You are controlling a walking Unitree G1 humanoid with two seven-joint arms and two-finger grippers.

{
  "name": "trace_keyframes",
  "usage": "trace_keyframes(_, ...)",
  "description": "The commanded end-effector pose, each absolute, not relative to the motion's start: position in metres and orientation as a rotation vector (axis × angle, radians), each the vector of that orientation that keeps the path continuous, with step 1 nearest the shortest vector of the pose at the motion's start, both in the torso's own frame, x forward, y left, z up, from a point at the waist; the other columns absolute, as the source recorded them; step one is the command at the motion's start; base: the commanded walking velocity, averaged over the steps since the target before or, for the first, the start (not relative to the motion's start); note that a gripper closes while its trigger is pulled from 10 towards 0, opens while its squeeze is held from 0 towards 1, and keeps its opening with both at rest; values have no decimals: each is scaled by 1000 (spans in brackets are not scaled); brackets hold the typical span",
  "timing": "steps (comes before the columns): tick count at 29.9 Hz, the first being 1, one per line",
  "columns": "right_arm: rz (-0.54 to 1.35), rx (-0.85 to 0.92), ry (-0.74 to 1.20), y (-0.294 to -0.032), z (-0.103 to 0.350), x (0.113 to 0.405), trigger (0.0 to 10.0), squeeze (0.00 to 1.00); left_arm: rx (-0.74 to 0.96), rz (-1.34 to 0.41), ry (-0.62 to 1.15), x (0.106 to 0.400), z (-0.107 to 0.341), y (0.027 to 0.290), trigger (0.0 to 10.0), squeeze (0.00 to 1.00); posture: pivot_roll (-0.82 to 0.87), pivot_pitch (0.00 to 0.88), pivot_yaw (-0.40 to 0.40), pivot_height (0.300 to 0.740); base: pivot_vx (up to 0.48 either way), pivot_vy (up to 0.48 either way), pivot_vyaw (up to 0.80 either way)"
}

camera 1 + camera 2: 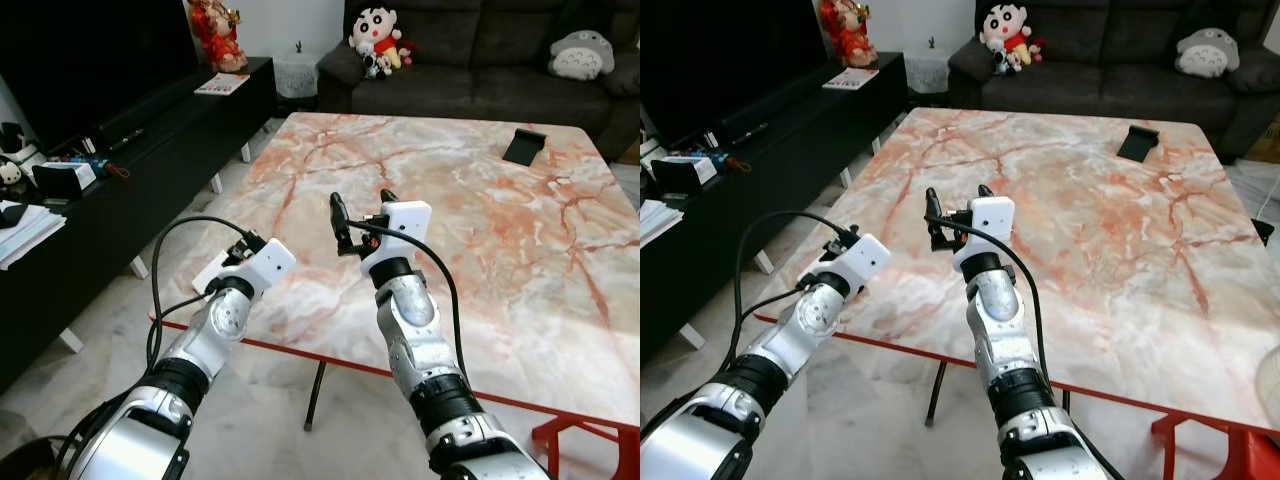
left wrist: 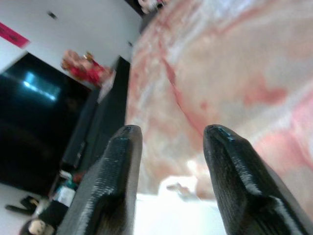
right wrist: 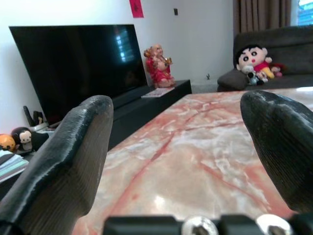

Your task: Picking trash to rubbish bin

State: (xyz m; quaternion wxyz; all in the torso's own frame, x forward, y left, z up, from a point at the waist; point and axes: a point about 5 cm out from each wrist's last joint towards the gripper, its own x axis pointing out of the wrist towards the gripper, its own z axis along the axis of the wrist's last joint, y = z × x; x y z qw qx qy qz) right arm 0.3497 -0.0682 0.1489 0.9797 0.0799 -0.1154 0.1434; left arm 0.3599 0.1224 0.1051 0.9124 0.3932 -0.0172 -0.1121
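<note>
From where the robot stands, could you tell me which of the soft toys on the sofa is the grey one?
The grey one is the round grey plush at the sofa's right end; the doll in a red top sits at the left end.

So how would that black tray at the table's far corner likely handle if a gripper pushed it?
The black tray looks small, thin and stiff, so probably light. On the glossy marble table it would likely slide rather than tip. Lying near the far edge, a push could send it off.

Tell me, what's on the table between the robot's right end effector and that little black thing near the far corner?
Nothing: in the left eye view, only bare marble table stretches from the right end effector, fingers open, to the black object.
</note>
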Motion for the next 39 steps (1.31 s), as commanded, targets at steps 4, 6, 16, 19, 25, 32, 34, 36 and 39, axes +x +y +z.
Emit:
trace_keyframes(4, 299, 158, -238, -66, 153, 350, 10000, 0, 852, -222, -3, 364, 105, 125, 10000, 1000, -79, 0, 18, 740, 0, 0, 0)
trace_keyframes(6, 296, 157, -237, -68, 152, 350, 10000, 0, 853, -232, 7, 364, 104, 123, 10000, 1000, -80, 0, 17, 740, 0, 0, 0)
trace_keyframes(16, 291, 154, -233, -69, 152, 350, 10000, 0, 850, -280, 37, 365, 100, 118, 10000, 1000, -79, 0, 17, 740, 0, 0, 0)
trace_keyframes(19, 291, 155, -233, -69, 152, 351, 10000, 0, 872, -282, 44, 364, 98, 118, 10000, 1000, -78, 0, 19, 740, 0, 0, 0)
trace_keyframes(25, 290, 154, -235, -69, 153, 351, 10000, 0, 889, -289, 60, 364, 96, 119, 10000, 0, -78, 0, 19, 740, 0, 0, 0)
trace_keyframes(32, 290, 154, -236, -69, 153, 351, 10000, 0, 919, -278, 120, 363, 89, 124, 10000, 0, -77, 0, 19, 740, 0, 0, 0)
trace_keyframes(34, 290, 155, -236, -69, 153, 351, 10000, 0, 926, -262, 138, 363, 87, 127, 10000, 0, -77, 0, 19, 740, 0, 0, 0)
trace_keyframes(36, 290, 155, -236, -69, 153, 351, 10000, 0, 927, -254, 147, 363, 86, 129, 10000, 0, -77, 0, 19, 740, 0, 0, 0)
trace_keyframes(39, 290, 155, -236, -69, 153, 351, 10000, 0, 931, -227, 164, 363, 85, 133, 10000, 0, -77, 0, 19, 740, 0, 0, 0)
